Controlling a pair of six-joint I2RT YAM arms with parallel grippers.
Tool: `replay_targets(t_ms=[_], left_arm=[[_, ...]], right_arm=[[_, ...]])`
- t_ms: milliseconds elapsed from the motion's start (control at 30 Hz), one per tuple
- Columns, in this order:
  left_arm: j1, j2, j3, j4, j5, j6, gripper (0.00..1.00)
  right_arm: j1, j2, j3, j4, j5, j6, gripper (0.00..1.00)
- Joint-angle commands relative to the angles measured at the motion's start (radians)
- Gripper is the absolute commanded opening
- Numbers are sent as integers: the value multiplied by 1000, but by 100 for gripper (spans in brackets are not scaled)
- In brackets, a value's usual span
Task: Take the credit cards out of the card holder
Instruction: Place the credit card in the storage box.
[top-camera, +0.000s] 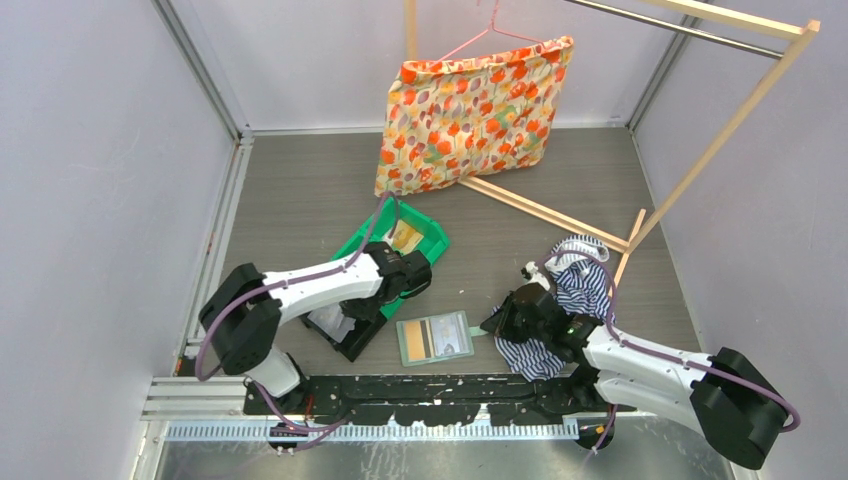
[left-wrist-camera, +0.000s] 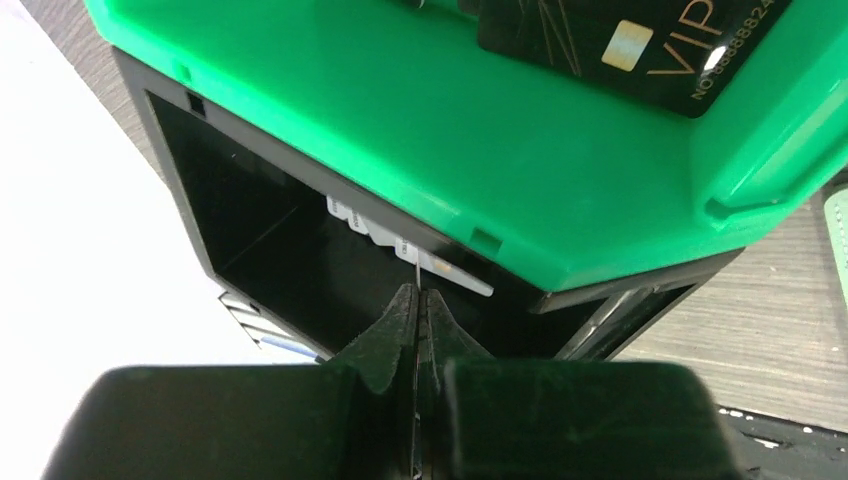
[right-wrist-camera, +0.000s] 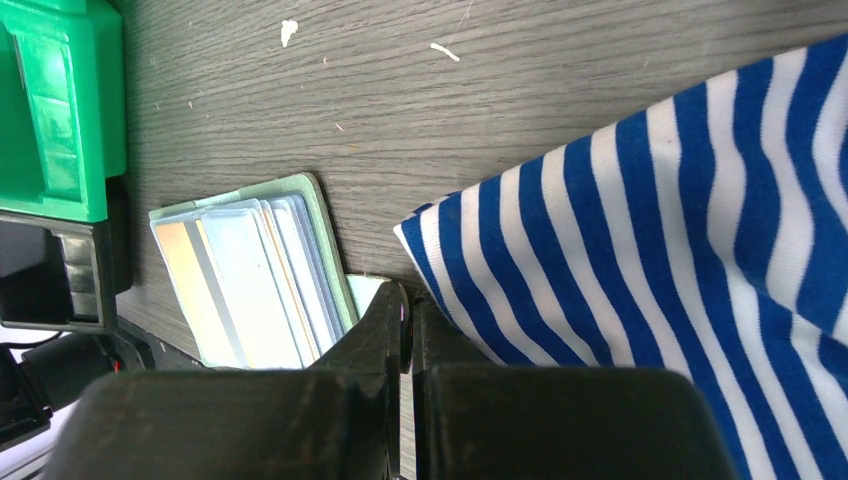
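My left end effector hangs over the open black tray, fingers pressed together. A thin pale sliver stands up from between the tips, and I cannot tell whether it is a card seen edge-on. A few pale cards lie at the far side of the tray, partly under the rim of the green bin, which overlaps the tray's far edge in my left wrist view. A black card with gold lettering lies in the bin. The card holder lies open and flat on the worktop, just to the right of the tray and between my two arms. It holds a fanned row of cards, one tan-gold and the rest greyish-white, overlapping in the slots. My right end effector is down at the holder's right edge with its fingers together. The tips meet the pale green tab that sticks out there, though I cannot tell whether they pinch it or only press on it. A blue-and-white striped cloth lies just beside that end effector, touching its right finger.
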Motion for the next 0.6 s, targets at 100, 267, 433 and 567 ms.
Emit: replay_targets(t_ms=[100,267,433,567], left_arm=[[0,67,63,-23,5,-23,0],[-1,76,58,-16,14,-23,1],[-2,94,74,-48,53,-32,21],[-9,56,80,-62,77,-43,48]], right_arm=[[-3,9,-1,-21,37,-12,1],[-3,20,-2,-12,31,-13,1],[-4,21,2,-14,28,-18,1],[-4,19,1,-18,26,-21,1]])
